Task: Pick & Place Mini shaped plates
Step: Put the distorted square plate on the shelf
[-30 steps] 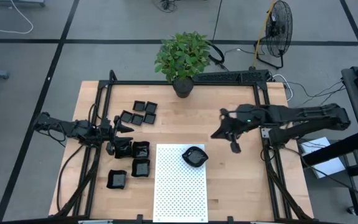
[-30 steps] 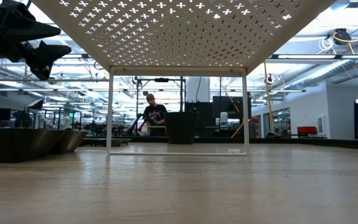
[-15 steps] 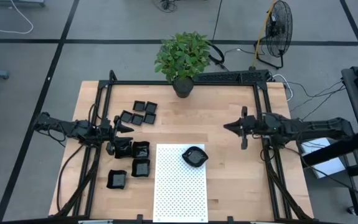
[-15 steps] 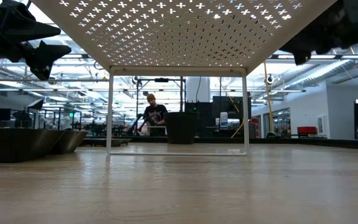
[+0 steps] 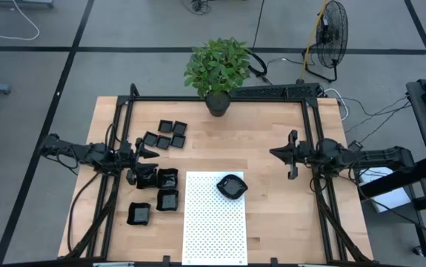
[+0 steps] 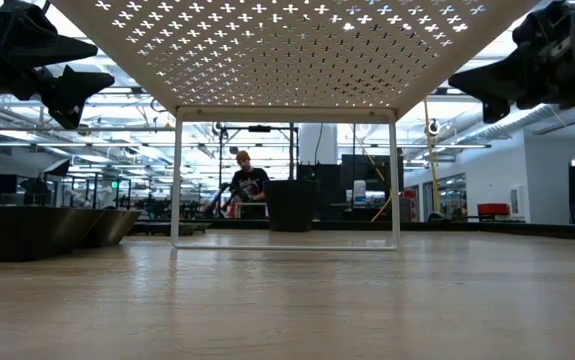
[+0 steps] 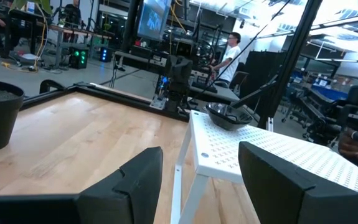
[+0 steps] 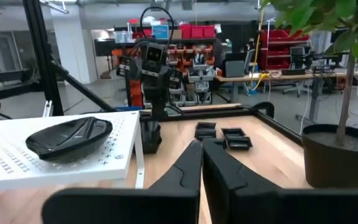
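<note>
While hovering at the table's (image 5: 272,122) right side, near the frame rail, right gripper (image 5: 275,153) closed tight with nothing between the fingers, pointing inward over bare wood. Wide clear wood between it and the white dotted stand (image 5: 214,222). Sitting on the stand's far right corner, near its edge: one rounded mini plate (image 5: 231,186), alone and empty. Left gripper (image 5: 152,153) part open, holding nothing, hanging at the left rail just above the near cluster of mini shaped plates (image 5: 162,189). Second cluster of square plates (image 5: 167,133) lying farther back, toward the potted plant (image 5: 217,70) at the far edge. Little free room among the left plates; much more open wood on the right half.
</note>
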`<move>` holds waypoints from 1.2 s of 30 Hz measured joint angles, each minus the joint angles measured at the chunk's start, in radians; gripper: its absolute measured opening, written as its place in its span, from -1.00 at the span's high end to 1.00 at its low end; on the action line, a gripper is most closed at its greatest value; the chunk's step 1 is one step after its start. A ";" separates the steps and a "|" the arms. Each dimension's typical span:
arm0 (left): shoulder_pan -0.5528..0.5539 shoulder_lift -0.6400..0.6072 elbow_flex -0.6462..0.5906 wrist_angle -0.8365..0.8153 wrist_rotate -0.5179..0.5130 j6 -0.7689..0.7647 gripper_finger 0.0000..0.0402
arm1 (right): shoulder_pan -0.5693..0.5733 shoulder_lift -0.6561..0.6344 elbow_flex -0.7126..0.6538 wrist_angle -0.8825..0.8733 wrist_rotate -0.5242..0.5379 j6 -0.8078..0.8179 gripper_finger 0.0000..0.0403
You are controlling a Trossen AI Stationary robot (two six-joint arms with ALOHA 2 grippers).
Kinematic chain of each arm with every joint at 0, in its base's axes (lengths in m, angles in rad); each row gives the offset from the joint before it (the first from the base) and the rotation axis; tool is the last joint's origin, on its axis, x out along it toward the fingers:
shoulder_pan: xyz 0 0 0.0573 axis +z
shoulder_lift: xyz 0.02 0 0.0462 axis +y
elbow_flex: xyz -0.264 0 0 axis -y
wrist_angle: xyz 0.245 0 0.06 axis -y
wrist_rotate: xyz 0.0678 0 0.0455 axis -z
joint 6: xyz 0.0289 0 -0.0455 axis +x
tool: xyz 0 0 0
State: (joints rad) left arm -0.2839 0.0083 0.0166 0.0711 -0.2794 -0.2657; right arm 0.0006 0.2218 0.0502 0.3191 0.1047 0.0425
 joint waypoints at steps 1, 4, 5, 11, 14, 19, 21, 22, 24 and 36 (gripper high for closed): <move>0.000 0.000 0.000 0.000 0.000 0.000 -0.06 | 0.000 -0.006 0.000 0.003 0.000 -0.001 1.00; 0.000 0.000 0.000 0.000 0.000 0.000 -0.06 | 0.000 -0.018 -0.001 0.004 -0.001 -0.010 1.00; 0.000 0.000 0.000 0.000 0.000 0.000 -0.06 | 0.001 -0.021 -0.002 -0.003 -0.002 -0.017 1.00; 0.000 0.000 0.000 0.000 0.000 0.000 -0.06 | 0.001 -0.051 -0.003 -0.018 -0.003 -0.039 1.00; 0.000 0.000 0.000 0.000 0.000 0.000 -0.06 | 0.001 -0.065 -0.003 -0.037 -0.004 -0.039 1.00; 0.000 0.000 0.000 0.000 0.000 0.000 -0.06 | 0.001 -0.071 -0.004 -0.079 -0.004 -0.039 1.00; 0.000 0.000 0.000 0.000 0.000 0.000 -0.06 | 0.001 -0.071 -0.004 -0.083 -0.005 -0.043 1.00; 0.000 0.000 0.000 0.000 0.000 0.000 -0.06 | 0.001 -0.071 -0.004 -0.086 -0.006 -0.045 1.00; 0.000 0.000 0.000 0.000 0.000 0.000 -0.06 | 0.001 -0.071 -0.004 -0.086 -0.025 -0.047 1.00; 0.000 0.000 0.000 0.000 0.000 0.000 -0.06 | 0.001 -0.070 -0.005 -0.206 -0.128 -0.055 1.00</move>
State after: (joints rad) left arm -0.2839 0.0082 0.0166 0.0715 -0.2794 -0.2658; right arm 0.0017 0.1514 0.0452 0.1132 -0.0235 -0.0125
